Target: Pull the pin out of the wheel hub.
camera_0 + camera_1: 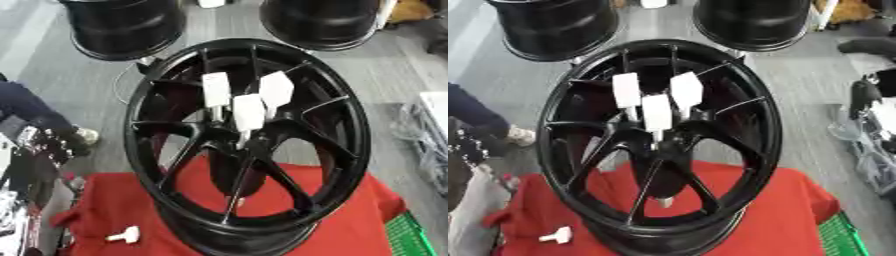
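Grey floor runs behind a bench draped in a red cloth [350, 210], and on that cloth the black wheel hub [248, 140] stands tilted, its spoked face turned up toward the camera. Three white flat-headed pins [248, 112] stick out of the hub's centre, close together. A loose white pin [125, 235] lies on the cloth below and to the left of the hub. Behind the hub two more black rims [122, 25] stand on the floor, both cut off at the top. A green crate [409, 235] shows at the hub's lower right, mostly cropped. Left of the hub a dark, shiny robot hand [48, 142] is blurred; I cannot tell its fingers' pose.
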`<move>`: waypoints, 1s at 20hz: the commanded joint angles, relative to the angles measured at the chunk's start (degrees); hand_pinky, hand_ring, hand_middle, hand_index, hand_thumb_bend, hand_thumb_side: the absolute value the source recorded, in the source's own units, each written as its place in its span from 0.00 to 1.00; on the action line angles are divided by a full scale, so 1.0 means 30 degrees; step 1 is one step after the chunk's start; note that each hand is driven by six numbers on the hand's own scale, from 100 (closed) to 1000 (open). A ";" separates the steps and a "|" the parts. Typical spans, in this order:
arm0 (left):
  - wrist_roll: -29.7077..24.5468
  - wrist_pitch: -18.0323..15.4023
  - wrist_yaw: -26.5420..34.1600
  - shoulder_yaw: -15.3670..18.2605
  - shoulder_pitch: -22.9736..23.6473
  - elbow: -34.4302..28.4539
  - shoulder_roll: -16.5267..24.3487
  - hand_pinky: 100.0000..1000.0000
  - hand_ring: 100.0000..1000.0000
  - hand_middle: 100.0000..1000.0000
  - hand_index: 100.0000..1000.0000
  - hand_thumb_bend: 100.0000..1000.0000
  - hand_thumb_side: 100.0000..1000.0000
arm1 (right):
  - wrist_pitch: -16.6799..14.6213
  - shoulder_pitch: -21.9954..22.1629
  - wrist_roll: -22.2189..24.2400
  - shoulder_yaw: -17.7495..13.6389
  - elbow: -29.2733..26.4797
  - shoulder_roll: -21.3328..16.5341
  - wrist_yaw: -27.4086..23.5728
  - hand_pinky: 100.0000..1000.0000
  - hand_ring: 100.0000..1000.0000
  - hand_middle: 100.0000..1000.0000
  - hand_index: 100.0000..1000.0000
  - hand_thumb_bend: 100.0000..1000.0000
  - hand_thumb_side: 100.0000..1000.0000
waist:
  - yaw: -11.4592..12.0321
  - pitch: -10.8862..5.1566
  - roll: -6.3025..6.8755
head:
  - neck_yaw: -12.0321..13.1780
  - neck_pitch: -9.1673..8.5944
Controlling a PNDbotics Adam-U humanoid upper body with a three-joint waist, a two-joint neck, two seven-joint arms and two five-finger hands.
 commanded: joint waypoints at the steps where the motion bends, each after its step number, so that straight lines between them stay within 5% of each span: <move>1: -0.0193 -0.0067 -0.0177 -0.0093 -0.0142 -0.0442 0.0581 0.57 0.51 0.47 0.62 0.01 0.99 | -0.0184 -0.1042 0.0766 0.1047 -0.0434 -0.1831 0.0273 0.25 0.27 0.81 0.87 0.00 0.24 | 0.0077 -0.0197 -0.0071 | -0.0447 -0.0212; 4: -0.0240 -0.0090 -0.0214 -0.0139 -0.0128 -0.0447 0.0680 0.57 0.52 0.47 0.62 0.01 0.99 | 0.0106 -0.2252 0.1511 0.2257 -0.0434 -0.3044 0.0423 0.26 0.28 0.82 0.87 0.00 0.19 | 0.0489 -0.0230 -0.0235 | -0.1087 -0.0190; 6: -0.0257 -0.0151 -0.0246 -0.0169 -0.0116 -0.0471 0.0723 0.57 0.52 0.48 0.62 0.01 0.99 | 0.0505 -0.3067 0.2012 0.3072 -0.0434 -0.3859 0.0543 0.27 0.28 0.83 0.89 0.00 0.34 | 0.0680 -0.0171 -0.0243 | -0.1437 -0.0245; 7: -0.0257 -0.0189 -0.0244 -0.0179 -0.0136 -0.0488 0.0738 0.57 0.52 0.48 0.62 0.01 1.00 | 0.0739 -0.3479 0.2265 0.3484 -0.0434 -0.4271 0.0679 0.28 0.29 0.84 0.90 0.00 0.31 | 0.0789 -0.0145 -0.0250 | -0.1569 -0.0250; 8: -0.0259 -0.0212 -0.0223 -0.0194 -0.0172 -0.0499 0.0744 0.57 0.52 0.48 0.62 0.01 0.99 | 0.0971 -0.3896 0.2522 0.3901 -0.0434 -0.4688 0.0823 0.28 0.29 0.85 0.90 0.00 0.44 | 0.0928 -0.0131 -0.0256 | -0.1698 -0.0258; 11: -0.0325 -0.0235 -0.0150 -0.0264 -0.0222 -0.0495 0.0684 0.57 0.52 0.48 0.62 0.01 0.99 | 0.1400 -0.5189 0.3318 0.5194 -0.0434 -0.5854 0.0983 0.29 0.29 0.86 0.91 0.00 0.47 | 0.1279 -0.0131 -0.0188 | -0.1973 -0.0366; 20: -0.0248 -0.0298 -0.0290 -0.0089 -0.0204 -0.0427 0.0537 0.57 0.52 0.47 0.62 0.01 0.99 | 0.2887 -0.9062 0.5701 0.7722 0.1455 -0.3422 0.2958 0.30 0.30 0.89 0.92 0.00 0.58 | 0.1195 0.0057 -0.0073 | -0.1958 -0.0344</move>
